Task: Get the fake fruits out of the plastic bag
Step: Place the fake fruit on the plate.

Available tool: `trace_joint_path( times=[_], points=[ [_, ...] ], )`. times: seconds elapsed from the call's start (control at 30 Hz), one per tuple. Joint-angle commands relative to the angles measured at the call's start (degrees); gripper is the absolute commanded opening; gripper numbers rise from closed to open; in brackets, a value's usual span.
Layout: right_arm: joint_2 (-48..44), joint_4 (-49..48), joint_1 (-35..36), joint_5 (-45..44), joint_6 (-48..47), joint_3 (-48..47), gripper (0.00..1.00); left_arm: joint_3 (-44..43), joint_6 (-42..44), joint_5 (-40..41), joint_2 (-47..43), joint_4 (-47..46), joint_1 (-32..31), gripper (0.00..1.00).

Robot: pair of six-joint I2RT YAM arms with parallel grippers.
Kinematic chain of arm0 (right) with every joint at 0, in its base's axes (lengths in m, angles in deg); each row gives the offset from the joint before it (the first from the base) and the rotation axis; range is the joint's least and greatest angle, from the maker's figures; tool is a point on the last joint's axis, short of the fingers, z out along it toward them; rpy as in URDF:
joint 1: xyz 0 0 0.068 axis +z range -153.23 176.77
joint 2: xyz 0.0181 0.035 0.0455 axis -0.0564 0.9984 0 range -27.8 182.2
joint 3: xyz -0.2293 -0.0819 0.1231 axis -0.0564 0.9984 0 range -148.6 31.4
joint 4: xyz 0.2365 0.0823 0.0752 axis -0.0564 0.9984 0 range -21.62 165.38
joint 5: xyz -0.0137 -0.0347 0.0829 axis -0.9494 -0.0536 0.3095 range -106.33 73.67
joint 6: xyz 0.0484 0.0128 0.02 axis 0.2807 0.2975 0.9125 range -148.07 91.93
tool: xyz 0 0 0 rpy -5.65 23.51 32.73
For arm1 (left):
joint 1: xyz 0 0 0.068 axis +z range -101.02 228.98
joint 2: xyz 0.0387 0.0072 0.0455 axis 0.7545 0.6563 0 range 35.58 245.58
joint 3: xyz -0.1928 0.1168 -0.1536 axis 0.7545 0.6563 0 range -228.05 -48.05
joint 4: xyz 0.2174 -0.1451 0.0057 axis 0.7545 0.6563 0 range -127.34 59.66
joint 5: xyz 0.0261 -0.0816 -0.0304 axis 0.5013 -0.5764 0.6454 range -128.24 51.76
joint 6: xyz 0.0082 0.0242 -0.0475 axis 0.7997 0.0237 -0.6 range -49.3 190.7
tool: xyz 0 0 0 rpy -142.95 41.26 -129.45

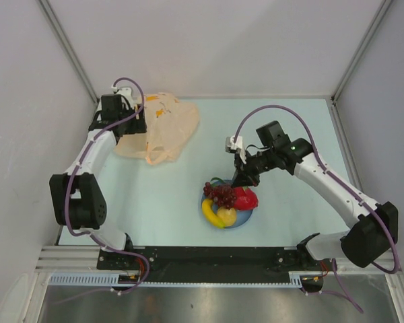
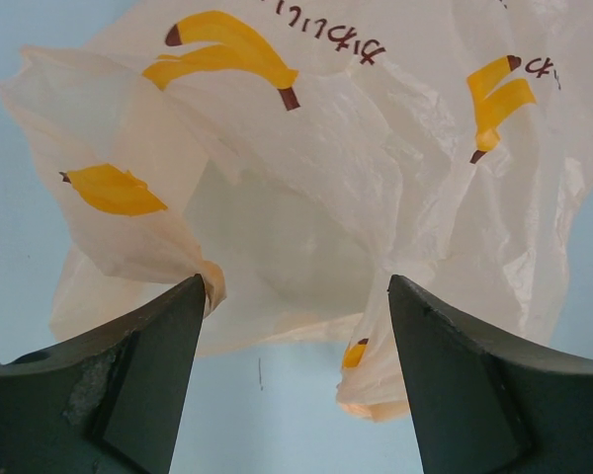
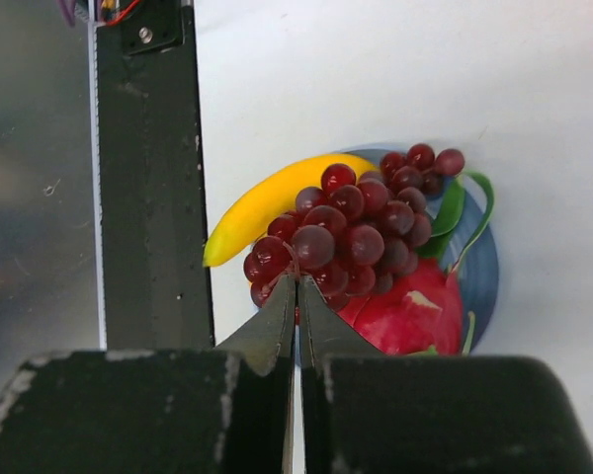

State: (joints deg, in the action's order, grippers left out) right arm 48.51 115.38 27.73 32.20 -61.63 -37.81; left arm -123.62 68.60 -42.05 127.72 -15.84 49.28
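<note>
The peach-orange plastic bag (image 1: 158, 128) lies crumpled at the back left, printed with yellow bananas (image 2: 326, 168). My left gripper (image 2: 296, 286) hangs open over its near edge, one finger on each side of a loose fold, gripping nothing. On the blue plate (image 1: 250, 219) lie a yellow banana (image 1: 212, 214), a yellowish pear (image 1: 227, 216) and a red dragon fruit (image 1: 246, 198). The dark purple grape bunch (image 3: 361, 222) hangs over them, its thin stem pinched in my shut right gripper (image 3: 297, 281). I cannot see inside the bag.
A black rail (image 3: 148, 178) runs along the table's near edge beside the plate. Grey walls close in the table at the left, back and right. Light blue tabletop (image 1: 188, 175) lies between bag and plate.
</note>
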Motion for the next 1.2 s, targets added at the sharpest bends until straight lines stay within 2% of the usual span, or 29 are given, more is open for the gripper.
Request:
trace_joint_path(
  times=[0.0, 0.37, 0.6, 0.87, 0.93, 1.07, 1.17],
  points=[
    [0.8, 3.8, -0.4, 2.5, -1.2, -0.1, 0.00, -2.5, 0.0, -1.2, 0.8, -1.4, -2.2, 0.80],
    [-1.3, 7.6, -1.1, 0.5, -5.4, 4.8, 0.01, -2.7, 0.0, -1.4, 1.5, -1.2, -3.8, 0.80],
    [-0.6, 8.0, -1.5, -0.5, -6.6, 6.3, 0.11, -2.0, 0.4, -1.2, 0.9, -1.5, -4.2, 0.81],
    [1.6, 11.8, -2.2, -1.2, -9.9, 6.3, 0.11, -2.4, 0.7, -1.3, 1.1, -1.4, -4.6, 0.81],
    [1.4, 12.1, -2.4, -2.0, -10.1, 6.3, 0.14, -3.0, 0.7, -1.5, 1.0, -1.3, -4.7, 0.81],
    [-0.8, 10.9, -6.1, -3.3, -9.2, 6.2, 0.16, -4.1, 0.6, -2.7, 0.3, -1.2, -5.0, 0.81],
    [-1.6, 6.9, -9.5, -2.8, -4.5, 5.9, 0.20, -4.7, 1.0, -3.9, -0.6, -1.4, -5.4, 0.82]
  ],
)
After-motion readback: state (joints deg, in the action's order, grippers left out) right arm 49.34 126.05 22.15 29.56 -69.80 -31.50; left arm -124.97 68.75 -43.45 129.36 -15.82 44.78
